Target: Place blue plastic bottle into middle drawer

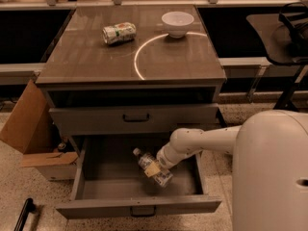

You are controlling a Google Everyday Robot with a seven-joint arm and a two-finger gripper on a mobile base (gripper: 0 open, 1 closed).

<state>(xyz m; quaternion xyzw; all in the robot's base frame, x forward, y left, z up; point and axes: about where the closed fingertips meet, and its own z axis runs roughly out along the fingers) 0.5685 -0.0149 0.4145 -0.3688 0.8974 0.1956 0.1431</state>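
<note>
The blue plastic bottle point(144, 160) is a small clear bottle with a white cap. It lies tilted, cap up and to the left, inside the open middle drawer point(106, 177), right of its middle. My gripper point(155, 169) reaches in from the right on the white arm and is opening around the bottle's body, low over the drawer floor. Whether the bottle's base touches the floor I cannot tell.
The shallower drawer point(134, 118) above is closed. A crushed green-white can point(119, 32) and a white bowl point(177, 23) sit on the cabinet top. A cardboard box point(29, 129) stands at the left, a dark chair point(284, 32) at the right. A black object point(21, 215) lies on the floor.
</note>
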